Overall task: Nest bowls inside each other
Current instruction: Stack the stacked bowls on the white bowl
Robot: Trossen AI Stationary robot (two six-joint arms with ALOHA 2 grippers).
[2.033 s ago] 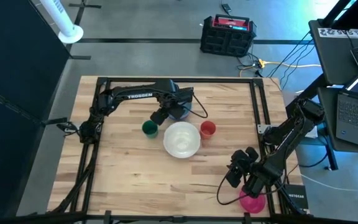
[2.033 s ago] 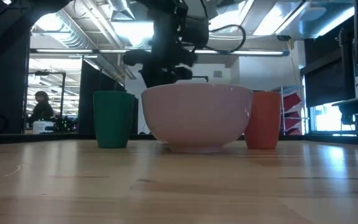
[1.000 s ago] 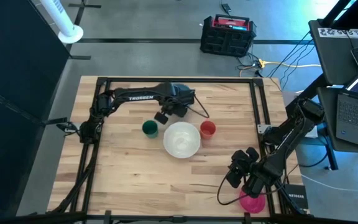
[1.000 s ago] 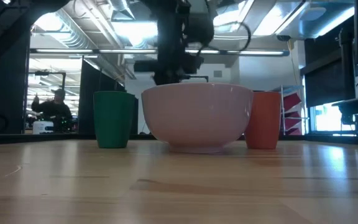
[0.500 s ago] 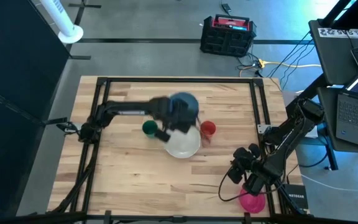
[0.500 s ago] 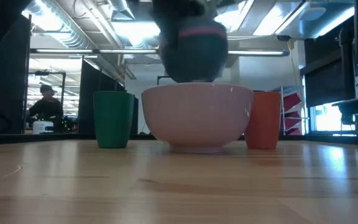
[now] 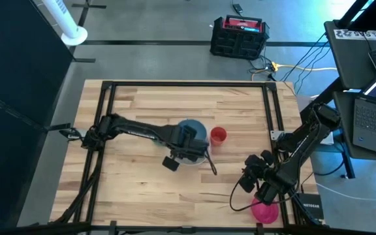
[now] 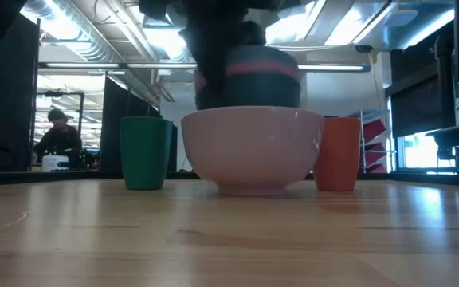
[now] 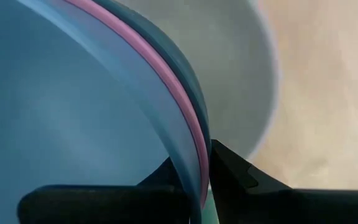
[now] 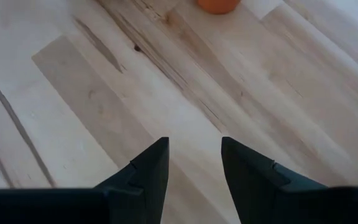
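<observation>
Three nested bowls, light blue [image 9: 73, 112], pink [image 9: 166, 81] and dark blue [image 8: 249, 76], hang just above the white bowl [image 8: 252, 150] at mid-surface [image 7: 136, 189], the left gripper [image 9: 205, 174] with jaws clamped on their rims. One magenta bowl [image 7: 264, 212] sits at the near right edge beside the right gripper [image 10: 194, 165], jaws apart and empty. One green cup [image 8: 145, 151] and one red cup [image 7: 218, 136] flank the white bowl.

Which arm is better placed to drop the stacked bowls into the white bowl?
The left. Its gripper is shut on the stacked bowls' rim right over the white bowl. The right gripper waits open over bare table, near the magenta bowl.
</observation>
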